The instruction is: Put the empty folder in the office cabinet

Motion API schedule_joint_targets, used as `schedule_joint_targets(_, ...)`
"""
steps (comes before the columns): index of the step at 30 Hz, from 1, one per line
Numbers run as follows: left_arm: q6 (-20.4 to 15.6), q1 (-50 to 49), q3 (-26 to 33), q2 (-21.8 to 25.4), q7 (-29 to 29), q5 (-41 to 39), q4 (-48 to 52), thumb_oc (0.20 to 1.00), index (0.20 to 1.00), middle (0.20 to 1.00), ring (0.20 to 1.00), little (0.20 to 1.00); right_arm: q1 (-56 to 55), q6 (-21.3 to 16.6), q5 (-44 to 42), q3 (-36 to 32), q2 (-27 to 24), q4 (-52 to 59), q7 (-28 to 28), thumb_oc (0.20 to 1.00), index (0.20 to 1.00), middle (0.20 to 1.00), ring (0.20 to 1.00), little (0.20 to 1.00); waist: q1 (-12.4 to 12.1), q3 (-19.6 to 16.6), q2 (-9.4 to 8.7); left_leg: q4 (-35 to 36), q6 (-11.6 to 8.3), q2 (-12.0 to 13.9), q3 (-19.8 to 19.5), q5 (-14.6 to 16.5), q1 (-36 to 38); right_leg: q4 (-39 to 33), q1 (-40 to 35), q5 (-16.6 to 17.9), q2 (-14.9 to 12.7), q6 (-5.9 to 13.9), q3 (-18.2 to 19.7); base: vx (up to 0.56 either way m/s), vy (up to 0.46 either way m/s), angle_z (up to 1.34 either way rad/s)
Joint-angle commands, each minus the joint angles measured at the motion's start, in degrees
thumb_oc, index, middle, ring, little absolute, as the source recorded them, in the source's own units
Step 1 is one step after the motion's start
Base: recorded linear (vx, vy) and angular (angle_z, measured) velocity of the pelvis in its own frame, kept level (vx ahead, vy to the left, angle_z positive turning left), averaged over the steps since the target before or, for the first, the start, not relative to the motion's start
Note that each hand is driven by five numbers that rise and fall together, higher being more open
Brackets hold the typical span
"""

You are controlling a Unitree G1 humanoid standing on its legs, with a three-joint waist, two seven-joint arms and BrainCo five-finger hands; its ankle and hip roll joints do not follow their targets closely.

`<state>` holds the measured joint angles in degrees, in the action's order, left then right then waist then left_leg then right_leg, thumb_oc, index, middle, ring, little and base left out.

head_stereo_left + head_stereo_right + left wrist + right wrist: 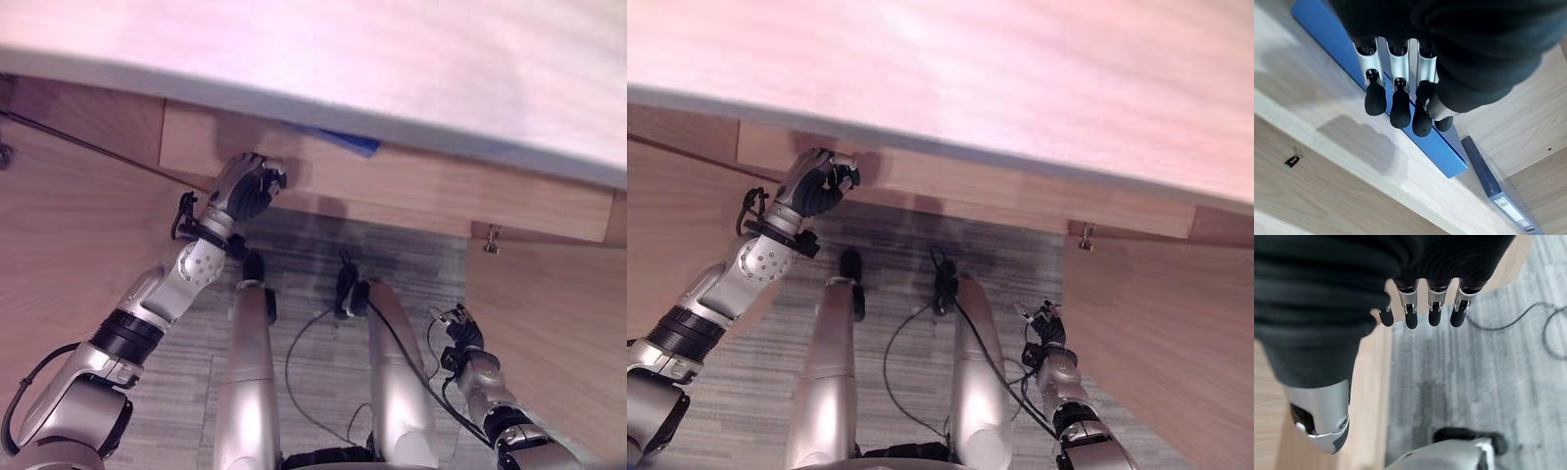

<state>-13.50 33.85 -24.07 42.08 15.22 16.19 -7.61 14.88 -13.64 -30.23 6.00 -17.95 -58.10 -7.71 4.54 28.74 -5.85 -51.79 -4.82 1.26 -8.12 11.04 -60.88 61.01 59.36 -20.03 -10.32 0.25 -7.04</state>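
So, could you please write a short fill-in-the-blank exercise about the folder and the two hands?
1. The folder under the left hand has the colour ____.
2. It lies on a ____ cabinet shelf.
3. Beside it lies a darker ____.
4. The right hand hangs over the grey ____.

Missing words: blue; wooden; binder; carpet

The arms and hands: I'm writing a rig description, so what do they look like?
Silver-grey arms with black ring bands and a perforated forearm shell. The left hand and right hand wear dark ribbed covers; their silver fingers end in dark rounded tips. Thin black cables loop at each wrist.
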Motion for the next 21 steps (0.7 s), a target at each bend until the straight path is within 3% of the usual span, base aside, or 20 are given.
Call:
schedule_joint_targets(1, -1.4, 0.0, 1.7, -0.9, 3.0, 0.4, 4.3, 0.2, 0.2, 0.2, 0.2, 0.2, -5.0, -1.6, 1.2, -1.2, -2.5, 0.0, -1.1, 1.0, 1.0, 1.0, 1.0, 1.0, 0.9, -4.5, 1.89, -1.2, 2.81, 2.9, -0.2, 7.9, 3.0, -5.7, -2.0, 0.4, -2.4, 5.51, 4.6, 0.0, 0.0, 0.0)
schedule_joint_targets(9, 0.3, 4.1, 1.7, 2.0, 4.4, 2.3, 2.3, 0.2, 0.2, 0.2, 0.2, 0.2, -5.2, -1.4, 0.9, -0.7, -3.4, 0.0, -0.3, 1.0, 1.0, 1.0, 1.0, 1.0, 1.4, -3.8, 1.5, -4.5, 2.98, 2.9, 0.2, 9.7, 0.8, -2.2, 0.2, -1.7, -2.6, 4.77, 5.1, 0.01, 0.0, -0.01)
schedule_joint_targets(21, 3.5, 17.6, -3.5, 3.6, 3.5, -1.5, -14.1, 0.2, 0.2, 0.2, 0.2, 0.2, -4.3, -0.8, 0.9, 0.5, -5.0, -2.1, 0.8, 1.0, 1.0, 1.0, 1.0, 1.0, 3.4, -4.5, 1.2, -4.1, 2.9, 3.0, 0.5, 9.1, -1.3, -1.5, 2.6, -1.6, -2.7, 4.32, 5.5, 0.0, 0.003, -0.01)
